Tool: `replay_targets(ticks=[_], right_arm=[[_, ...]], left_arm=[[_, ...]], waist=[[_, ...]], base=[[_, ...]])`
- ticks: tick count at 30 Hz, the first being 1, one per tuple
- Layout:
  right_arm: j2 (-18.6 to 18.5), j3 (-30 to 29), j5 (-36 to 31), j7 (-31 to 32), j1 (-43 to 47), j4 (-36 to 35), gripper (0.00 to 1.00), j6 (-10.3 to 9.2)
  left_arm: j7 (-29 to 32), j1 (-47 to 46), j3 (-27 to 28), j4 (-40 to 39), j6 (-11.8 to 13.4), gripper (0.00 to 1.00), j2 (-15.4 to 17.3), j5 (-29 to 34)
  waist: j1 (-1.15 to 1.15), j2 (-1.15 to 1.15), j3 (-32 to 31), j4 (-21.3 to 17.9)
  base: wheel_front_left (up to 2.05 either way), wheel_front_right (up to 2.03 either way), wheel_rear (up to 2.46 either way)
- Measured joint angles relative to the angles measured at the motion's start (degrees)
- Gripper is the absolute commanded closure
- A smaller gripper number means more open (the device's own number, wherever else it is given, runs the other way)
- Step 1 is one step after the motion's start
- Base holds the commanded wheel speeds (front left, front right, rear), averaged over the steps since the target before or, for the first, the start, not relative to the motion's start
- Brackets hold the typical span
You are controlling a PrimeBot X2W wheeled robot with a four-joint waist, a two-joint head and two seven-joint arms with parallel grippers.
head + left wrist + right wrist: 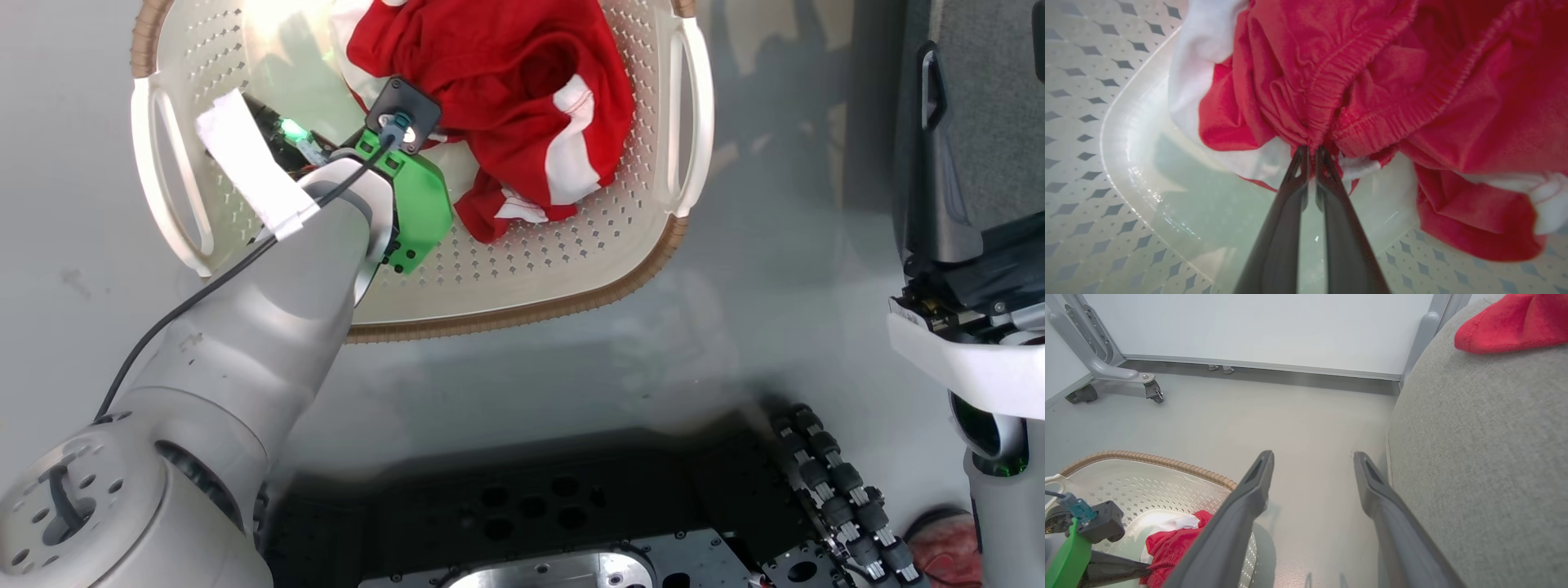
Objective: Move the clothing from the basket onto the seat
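The red clothing [506, 90] with white panels lies bunched in the cream basket [571, 245] on the floor. In the left wrist view my left gripper [1311, 150] is shut on a fold of the clothing's [1372, 81] elastic hem, just above the basket's bottom [1086, 122]. My right gripper [1312, 459] stands open over the floor with nothing between its fingers, close beside the grey seat [1486, 457]. A second red garment [1511, 322] lies on the seat. The right wrist view also catches the basket [1147, 459] and the clothing [1175, 543] in it.
My black wheeled base [531, 506] is just below the basket. A grey metal frame leg with a caster [1106, 371] stands by the pale wall at the back. Bare grey floor [1290, 416] runs between basket and seat.
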Motion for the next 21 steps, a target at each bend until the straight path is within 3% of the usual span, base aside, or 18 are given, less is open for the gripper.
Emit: replay_targets(ticks=[14,21], right_arm=[[2.09,-0.93,0.81,0.00,-5.56,1.20,0.00,0.00],[2.27,-2.33,0.73,0.00,-6.61,1.59,0.00,0.00]], left_arm=[[-8.38,0.28,-2.48,-4.53,2.57,1.00,0.02,3.24],[-8.62,3.14,0.75,-20.40,6.70,1.00,5.28,6.91]], waist=[[0.00,0.00,-0.34,2.26],[0.00,0.00,-1.05,4.44]], base=[[0.00,0.00,0.00],[0.00,0.00,0.00]])
